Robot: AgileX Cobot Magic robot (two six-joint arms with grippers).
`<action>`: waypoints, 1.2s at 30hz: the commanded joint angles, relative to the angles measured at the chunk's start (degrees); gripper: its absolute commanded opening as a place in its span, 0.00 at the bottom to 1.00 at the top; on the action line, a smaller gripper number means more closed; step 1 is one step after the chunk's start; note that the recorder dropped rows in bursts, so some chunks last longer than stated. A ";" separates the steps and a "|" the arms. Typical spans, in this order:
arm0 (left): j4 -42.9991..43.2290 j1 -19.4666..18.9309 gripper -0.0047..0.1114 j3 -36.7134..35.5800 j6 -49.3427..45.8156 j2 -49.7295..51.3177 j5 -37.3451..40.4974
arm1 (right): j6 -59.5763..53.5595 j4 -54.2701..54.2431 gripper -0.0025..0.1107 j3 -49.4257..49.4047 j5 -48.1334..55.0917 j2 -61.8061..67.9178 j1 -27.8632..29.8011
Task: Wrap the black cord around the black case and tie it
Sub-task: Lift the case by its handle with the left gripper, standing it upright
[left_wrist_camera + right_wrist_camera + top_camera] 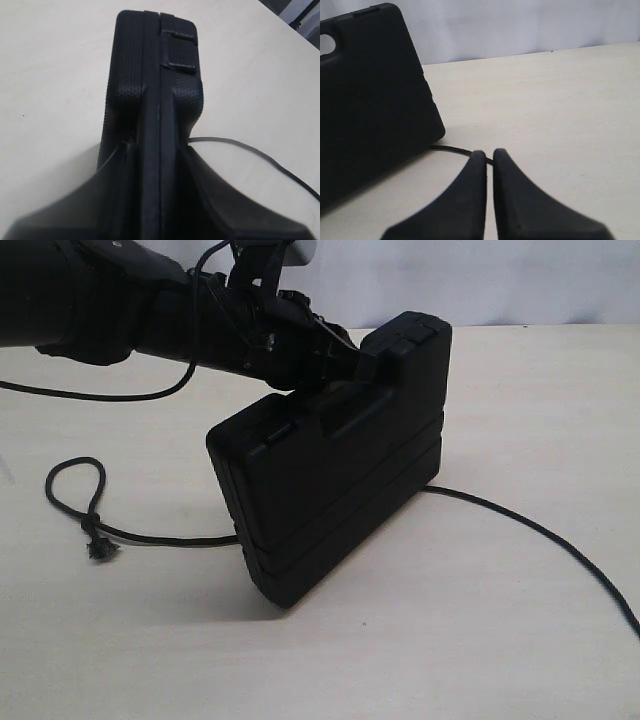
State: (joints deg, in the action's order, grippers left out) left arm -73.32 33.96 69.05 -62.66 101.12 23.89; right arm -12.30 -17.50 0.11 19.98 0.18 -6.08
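The black case (pixel 330 490) stands tilted on one long edge on the table, handle end uppermost. My left gripper (pixel 345 365) is shut on its handle edge; in the left wrist view the fingers (pixel 115 185) clamp both sides of the case (pixel 155 75). The black cord (pixel 520 525) passes under the case, looping at the left to a knotted end (pixel 100 550) and trailing off to the right. My right gripper (pixel 490 156) is out of the exterior view. It hovers shut, a thin slit between the tips, well above the table.
The pale table (pixel 450 660) spreads around the case. A smooth thin arm cable (pixel 120 395) hangs from the left arm across the back left. A white wall rises behind the table's far edge.
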 commanded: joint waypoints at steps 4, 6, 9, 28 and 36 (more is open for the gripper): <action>-0.68 0.12 0.04 0.97 0.01 -1.14 -0.17 | 0.27 -0.02 0.06 -0.11 -0.36 -0.18 0.01; -0.68 0.12 0.04 0.97 0.01 -1.14 -0.17 | 0.27 -0.02 0.06 -0.11 -0.36 -0.18 0.01; -0.68 0.12 0.04 0.97 -0.50 -1.14 -0.17 | 0.27 -0.02 0.06 -0.11 -0.36 -0.18 0.01; -0.06 0.12 0.04 0.97 -3.27 -1.14 -0.28 | -1.36 -8.76 0.06 -0.11 -19.98 -0.18 0.01; 0.67 0.12 0.04 1.05 2.21 -1.14 -6.43 | 0.97 -27.64 0.06 -0.11 -17.59 -0.18 -0.09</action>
State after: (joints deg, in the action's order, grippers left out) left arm -72.35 33.96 69.05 -62.22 101.03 21.05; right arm -11.00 -44.35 0.11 0.98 0.18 -6.08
